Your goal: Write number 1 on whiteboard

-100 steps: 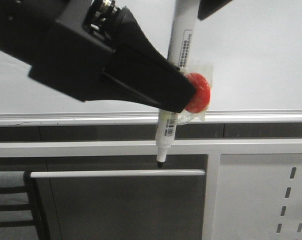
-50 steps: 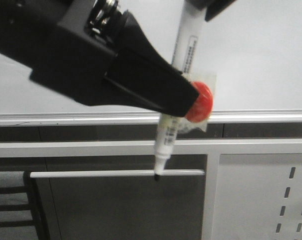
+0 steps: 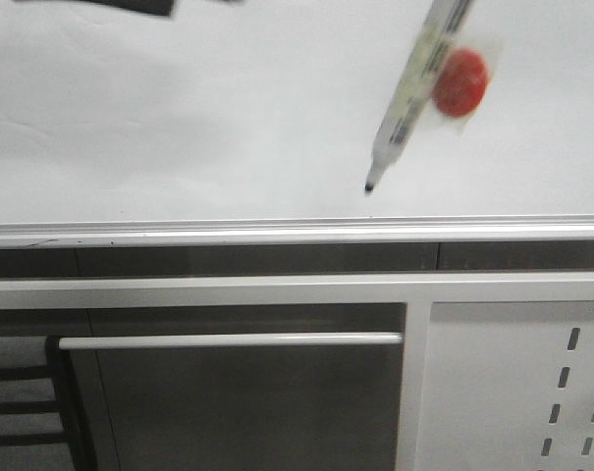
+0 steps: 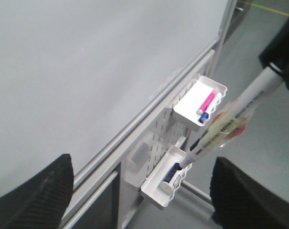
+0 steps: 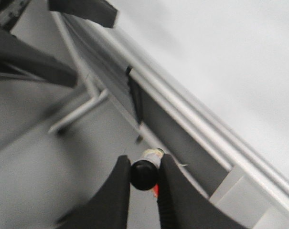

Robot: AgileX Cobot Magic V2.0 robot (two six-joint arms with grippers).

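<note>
The whiteboard (image 3: 179,118) fills the upper part of the front view, with its silver rail (image 3: 277,232) below. No black stroke shows on it. The white marker pen (image 3: 409,98) with a red round magnet (image 3: 460,81) hangs tilted at the upper right, its black tip just above the rail and in front of the board. My right gripper (image 5: 144,167) is shut on the marker's black end (image 5: 144,174). My left gripper (image 4: 142,191) is open and empty, and the marker (image 4: 230,119) is apart from it. Only a dark sliver (image 3: 100,5) shows at the front view's top edge.
Below the rail are a white perforated panel (image 3: 513,383), a horizontal white bar (image 3: 228,340) and a dark chair (image 3: 22,402). On the panel hang a tray with pink and blue pens (image 4: 201,102) and a tray with an eraser (image 4: 165,179).
The left gripper has let go of the marker and moved up out of the front view. The marker has risen up and right, tilted, its tip now over the board.
</note>
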